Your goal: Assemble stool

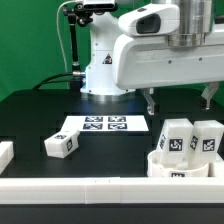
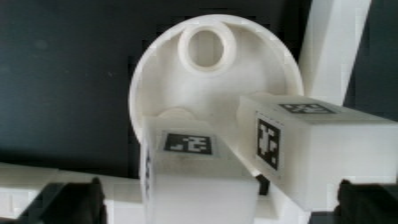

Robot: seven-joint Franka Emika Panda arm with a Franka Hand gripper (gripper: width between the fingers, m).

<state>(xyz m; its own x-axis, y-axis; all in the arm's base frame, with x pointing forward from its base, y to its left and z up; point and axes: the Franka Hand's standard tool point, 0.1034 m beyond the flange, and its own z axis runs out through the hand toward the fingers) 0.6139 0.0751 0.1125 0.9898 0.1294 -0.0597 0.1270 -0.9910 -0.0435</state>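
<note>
Seat [image 1: 163, 166] sits at the exterior view's lower right, beside the white border bar [image 1: 90, 190], and you see two legs [image 1: 178, 141] standing upright on it, side by side, tags facing the camera. Your gripper [image 1: 179, 100] hangs above them, fingers [image 1: 150, 101] spread wide, holding nothing. A third leg [image 1: 62, 145] lies on the black table [image 1: 30, 115], well apart from the others, near the marker board [image 1: 100, 125]. From the wrist view you look down on the seat [image 2: 196, 90], which has an oval hole [image 2: 210, 45] near its rim; one leg [image 2: 299, 135] stands on it, and a second leg [image 2: 187, 150] just beside shows its tag. Both dark fingertips [image 2: 63, 200] stand apart, one either side of the seat, touching nothing
</note>
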